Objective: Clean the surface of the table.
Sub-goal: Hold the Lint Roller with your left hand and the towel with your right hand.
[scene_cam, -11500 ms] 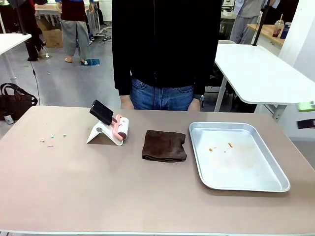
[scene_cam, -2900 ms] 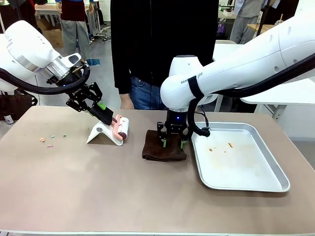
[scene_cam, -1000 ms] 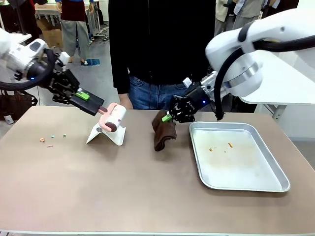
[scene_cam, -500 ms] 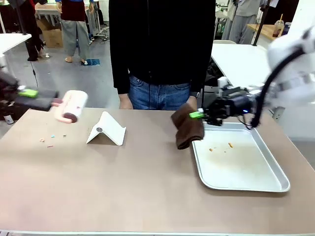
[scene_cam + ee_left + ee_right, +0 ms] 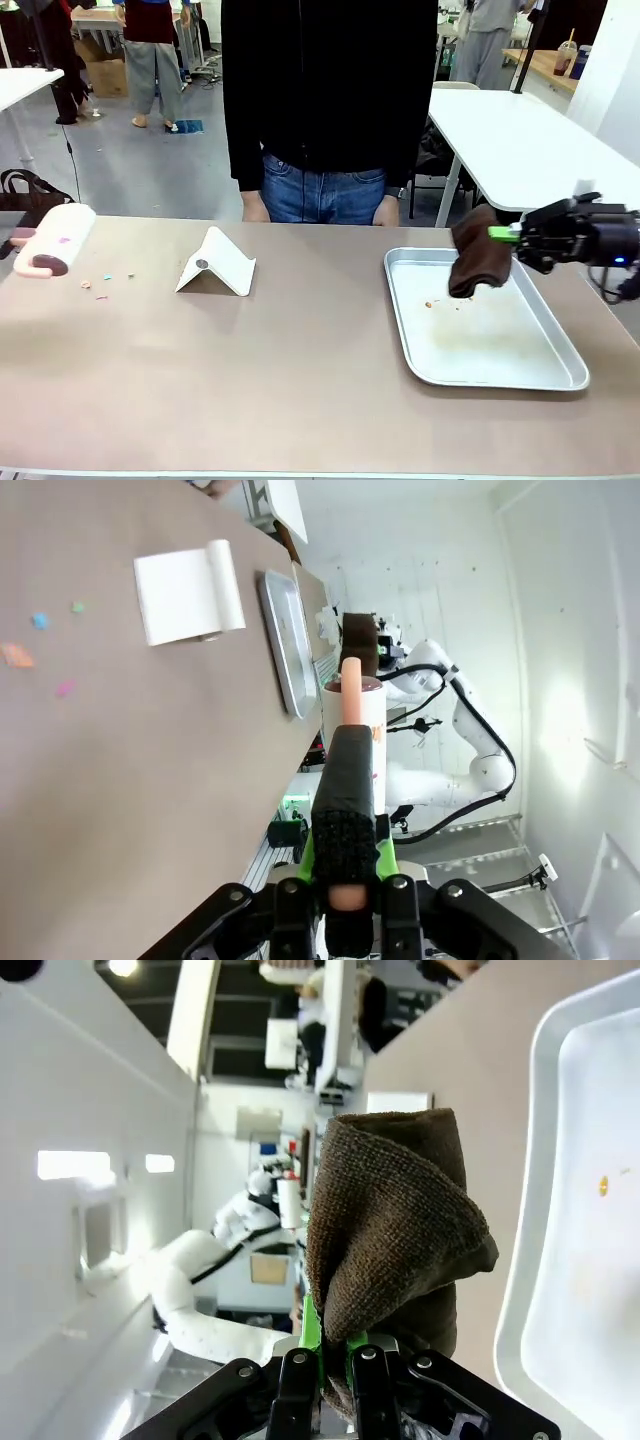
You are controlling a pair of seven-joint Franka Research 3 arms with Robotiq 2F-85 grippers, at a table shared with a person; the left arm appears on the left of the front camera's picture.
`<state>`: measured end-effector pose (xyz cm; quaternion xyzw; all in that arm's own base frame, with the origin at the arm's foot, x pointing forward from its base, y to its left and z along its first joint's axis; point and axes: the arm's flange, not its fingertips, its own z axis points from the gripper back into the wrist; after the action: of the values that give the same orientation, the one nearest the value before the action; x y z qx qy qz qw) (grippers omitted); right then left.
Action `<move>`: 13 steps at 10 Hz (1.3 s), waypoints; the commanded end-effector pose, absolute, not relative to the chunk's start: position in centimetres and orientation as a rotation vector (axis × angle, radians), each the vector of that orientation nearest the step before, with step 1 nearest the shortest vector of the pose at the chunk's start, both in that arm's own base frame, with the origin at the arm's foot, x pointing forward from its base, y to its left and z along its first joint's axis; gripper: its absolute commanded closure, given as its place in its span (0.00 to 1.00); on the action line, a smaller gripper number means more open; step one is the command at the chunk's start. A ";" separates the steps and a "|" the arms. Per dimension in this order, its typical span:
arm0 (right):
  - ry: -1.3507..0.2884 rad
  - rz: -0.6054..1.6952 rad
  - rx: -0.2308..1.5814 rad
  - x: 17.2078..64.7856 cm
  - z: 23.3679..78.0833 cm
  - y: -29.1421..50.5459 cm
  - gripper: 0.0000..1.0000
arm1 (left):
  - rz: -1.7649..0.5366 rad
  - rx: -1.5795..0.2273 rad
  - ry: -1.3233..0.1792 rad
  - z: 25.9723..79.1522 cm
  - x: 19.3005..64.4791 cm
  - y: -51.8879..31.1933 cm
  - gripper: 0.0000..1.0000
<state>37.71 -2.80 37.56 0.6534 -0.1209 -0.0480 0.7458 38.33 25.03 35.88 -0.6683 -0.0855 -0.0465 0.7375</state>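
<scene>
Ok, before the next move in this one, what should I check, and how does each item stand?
1. Left gripper shut on the lint roller's handle: ok.
2. Right gripper shut on the brown cloth: ok.
3. Coloured crumbs lie in the open on the table, close to the roller: ok.
4. White stand sits on the far side of the crumbs from the roller, out of its way: ok.
5. Cloth hangs over the metal tray; clear of the tray floor: cannot tell.
6. Person's hands at the far edge, away from both grippers: ok.
</scene>
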 end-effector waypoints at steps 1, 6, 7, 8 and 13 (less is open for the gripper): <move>-0.293 -0.159 1.492 37.5 37.4 -6.0 1.00 | -0.065 -1.505 -0.190 35.2 39.0 28.7 0.90; -0.432 -0.238 1.472 36.2 35.8 -9.0 1.00 | 0.095 -1.587 -0.307 33.7 37.8 32.1 0.90; -0.368 -0.289 1.486 36.3 35.9 -10.3 1.00 | 0.041 -1.537 -0.244 32.7 37.0 32.6 0.90; -0.368 -0.289 1.486 36.3 35.9 -10.3 1.00 | 0.041 -1.537 -0.244 32.7 37.0 32.6 0.90; -0.368 -0.289 1.486 36.3 35.9 -10.3 1.00 | 0.041 -1.537 -0.244 32.7 37.0 32.6 0.90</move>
<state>36.37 -10.29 35.50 0.6687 -0.1675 -0.1293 0.7128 37.18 32.61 32.59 -0.6947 -0.1081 0.0258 0.7107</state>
